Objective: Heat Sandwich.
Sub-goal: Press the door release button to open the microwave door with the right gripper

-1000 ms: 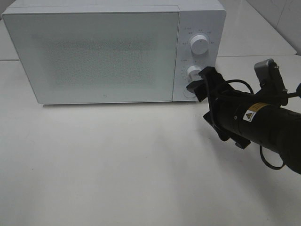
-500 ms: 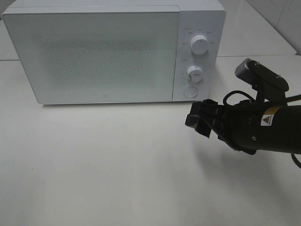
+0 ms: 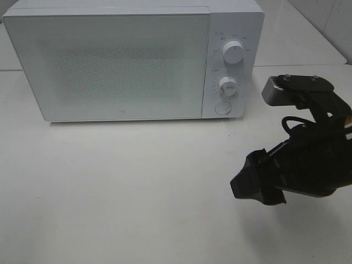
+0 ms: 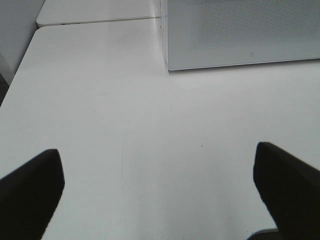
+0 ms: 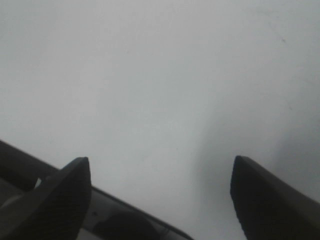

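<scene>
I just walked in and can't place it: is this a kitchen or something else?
Probably a robotics test bench dressed as a kitchen, not a home. A white microwave with its door shut stands on a plain white table, and a black robot arm hangs over it.

A white surface (image 3: 132,192) is carrying a white microwave (image 3: 126,11), which is standing at the far side, slightly left of centre, its closed door (image 3: 110,66) facing near and its control panel (image 3: 231,33) sitting at the right.
</scene>
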